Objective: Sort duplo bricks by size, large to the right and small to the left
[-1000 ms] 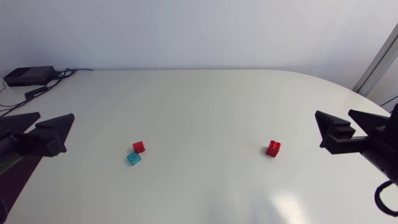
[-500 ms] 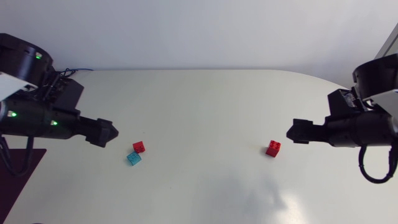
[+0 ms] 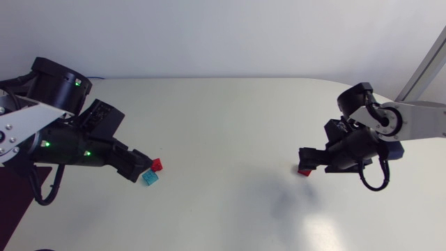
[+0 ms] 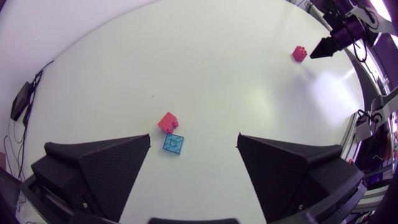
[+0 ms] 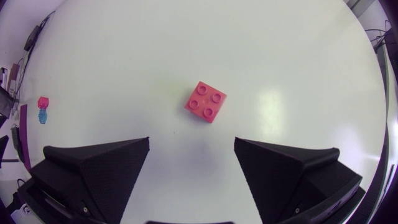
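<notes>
A small red brick point(image 3: 157, 164) and a small translucent blue brick point(image 3: 150, 178) lie touching, left of the table's middle. My left gripper point(image 3: 145, 162) hovers just left of them, open. In the left wrist view the red brick point(image 4: 168, 121) and the blue brick point(image 4: 173, 144) sit ahead of the open gripper point(image 4: 194, 140), nearer its left finger. A larger red brick point(image 3: 304, 171) lies at the right, partly under my open right gripper point(image 3: 304, 155). The right wrist view shows this four-stud brick point(image 5: 206, 101) just ahead of the open gripper point(image 5: 192, 142).
A black box point(image 4: 22, 99) with cables lies at the table's far left edge. The white table point(image 3: 230, 125) spreads bare between the two brick spots. My right gripper point(image 4: 326, 46) shows beside the larger red brick point(image 4: 299, 53).
Both arms have swung in from the side edges and lowered: the left gripper now sits by the two small bricks, the right over the larger red brick. No brick has moved.
</notes>
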